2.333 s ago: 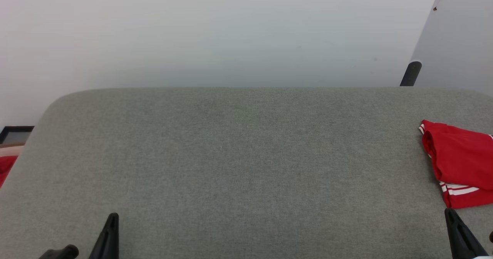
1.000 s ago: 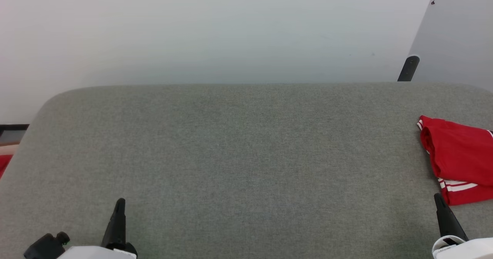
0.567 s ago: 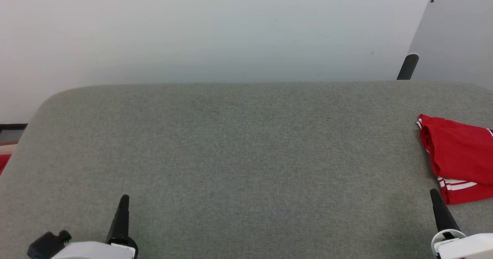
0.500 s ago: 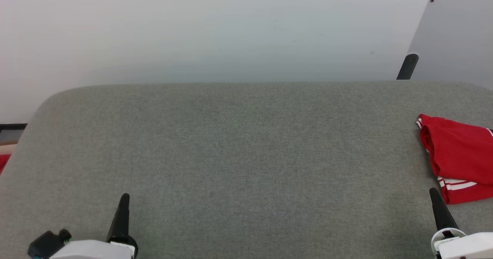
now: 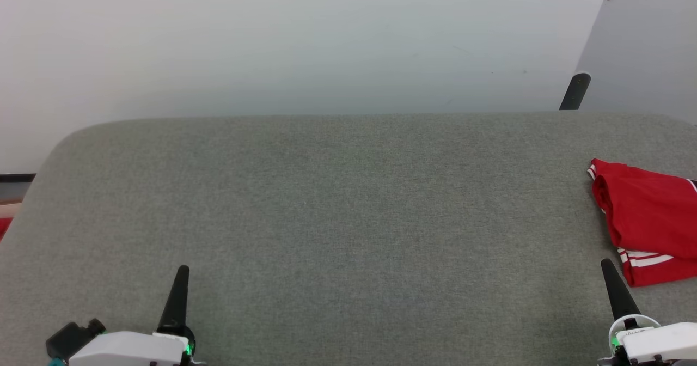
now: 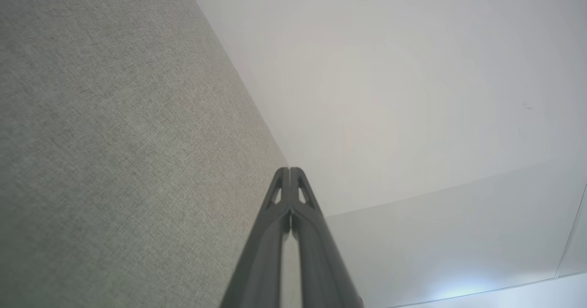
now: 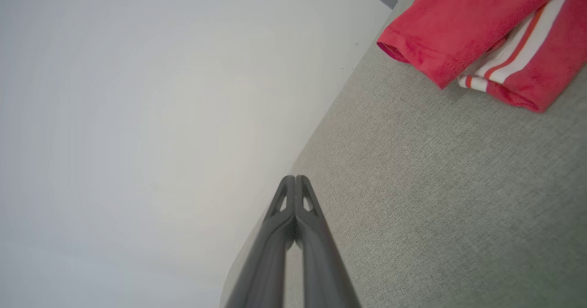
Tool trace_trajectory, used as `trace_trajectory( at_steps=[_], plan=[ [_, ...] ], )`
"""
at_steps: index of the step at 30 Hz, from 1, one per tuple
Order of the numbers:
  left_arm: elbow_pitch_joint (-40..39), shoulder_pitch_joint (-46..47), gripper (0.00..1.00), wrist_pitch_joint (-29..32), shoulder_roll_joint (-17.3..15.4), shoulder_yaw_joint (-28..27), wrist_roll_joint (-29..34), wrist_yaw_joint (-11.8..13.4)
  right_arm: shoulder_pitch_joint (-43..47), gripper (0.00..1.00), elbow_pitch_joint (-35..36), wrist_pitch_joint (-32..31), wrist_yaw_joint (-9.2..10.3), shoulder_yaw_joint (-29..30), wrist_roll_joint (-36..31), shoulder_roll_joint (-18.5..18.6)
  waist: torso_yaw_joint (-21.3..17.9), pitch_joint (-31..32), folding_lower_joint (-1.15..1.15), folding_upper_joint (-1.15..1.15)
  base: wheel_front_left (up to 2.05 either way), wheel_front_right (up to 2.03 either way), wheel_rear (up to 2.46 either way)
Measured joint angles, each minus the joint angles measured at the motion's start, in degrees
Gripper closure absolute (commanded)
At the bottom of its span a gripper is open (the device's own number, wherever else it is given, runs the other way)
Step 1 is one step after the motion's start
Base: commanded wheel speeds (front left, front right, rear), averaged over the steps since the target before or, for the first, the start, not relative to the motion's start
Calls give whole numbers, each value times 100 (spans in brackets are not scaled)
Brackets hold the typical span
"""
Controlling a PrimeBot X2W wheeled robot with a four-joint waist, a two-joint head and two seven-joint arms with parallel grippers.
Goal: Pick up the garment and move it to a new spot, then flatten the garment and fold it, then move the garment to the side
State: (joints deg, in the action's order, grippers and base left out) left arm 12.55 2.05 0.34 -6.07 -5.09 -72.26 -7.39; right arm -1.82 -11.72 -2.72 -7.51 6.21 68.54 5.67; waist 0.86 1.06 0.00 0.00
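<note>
The garment (image 5: 648, 219) is a red shirt with white striped trim, lying folded at the far right of the grey fabric surface (image 5: 337, 208) and cut off by the picture's edge. The right wrist view has it at the upper right (image 7: 481, 28). My right gripper (image 5: 605, 264) (image 7: 295, 178) is shut and empty, its tip just short of the garment's near left corner. Low on the left, my left gripper (image 5: 182, 270) (image 6: 289, 169) is shut too, with nothing in it, far from the garment.
A white wall (image 5: 305, 39) rises behind the grey surface. A dark post (image 5: 576, 91) and a pale grey panel (image 5: 642, 50) stand at the back right. Past the surface's left edge lie a dark strip and something red (image 5: 4, 225).
Both grippers have come further up into the head view, their white wrists now showing more. The garment lies as before; the whole picture has shifted slightly.
</note>
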Motion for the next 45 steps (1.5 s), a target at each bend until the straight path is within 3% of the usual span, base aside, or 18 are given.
trace_trajectory(
  at_steps=[45],
  plan=[
    [130,347,100,546,278,-124,-1719,0,-354,100,-203,-335,3,29,2048,-240,-72,-104,0,0,0,0,0]
  ],
)
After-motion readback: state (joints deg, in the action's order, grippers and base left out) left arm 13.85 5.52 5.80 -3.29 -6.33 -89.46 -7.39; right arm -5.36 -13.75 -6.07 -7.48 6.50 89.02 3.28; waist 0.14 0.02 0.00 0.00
